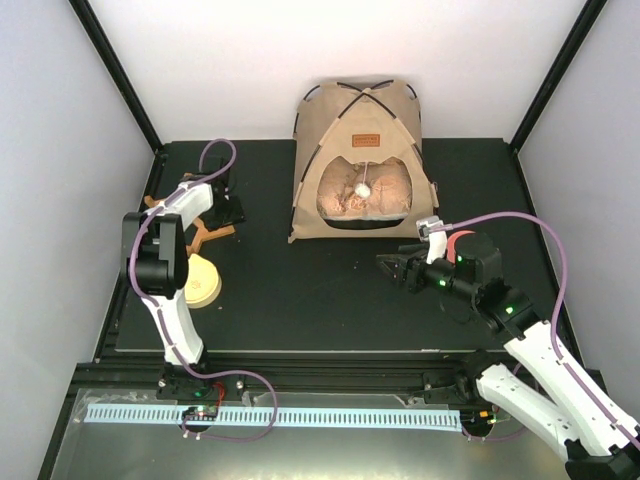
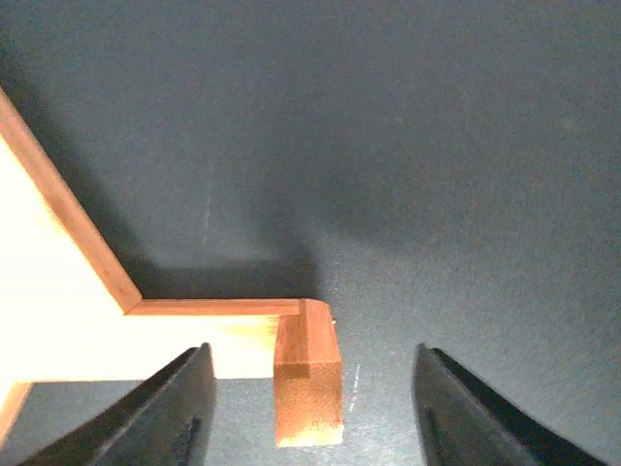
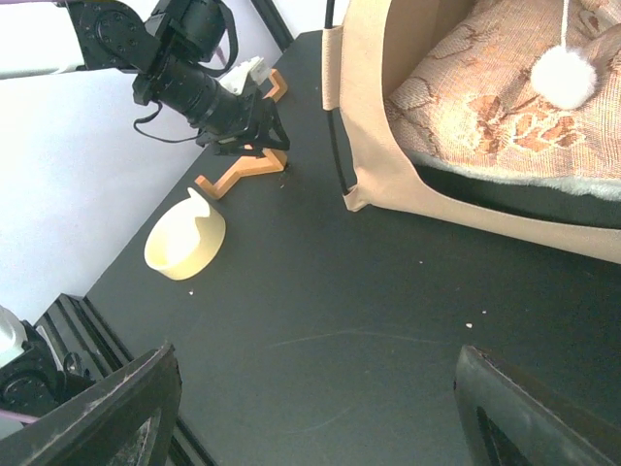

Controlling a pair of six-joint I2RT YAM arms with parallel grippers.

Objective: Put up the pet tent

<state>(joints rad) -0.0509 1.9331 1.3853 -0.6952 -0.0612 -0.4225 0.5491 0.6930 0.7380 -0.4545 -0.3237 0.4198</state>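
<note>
Left gripper [image 2: 310, 351] jaws stand apart astride the end of a wooden stand [image 2: 194, 335] — no contact. Right gripper [image 3: 312, 361] wide, empty. Pet tent [image 1: 340, 125] upright at table [image 1: 300, 290] back, centre. Risk: right arm could nudge the light tent — it slides or collapses.

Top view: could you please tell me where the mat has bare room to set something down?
Bare: the front middle, between cream bowl, tent and right pincer; right of the tent. Crowded: the left, with wooden stand and left pincer.
</note>
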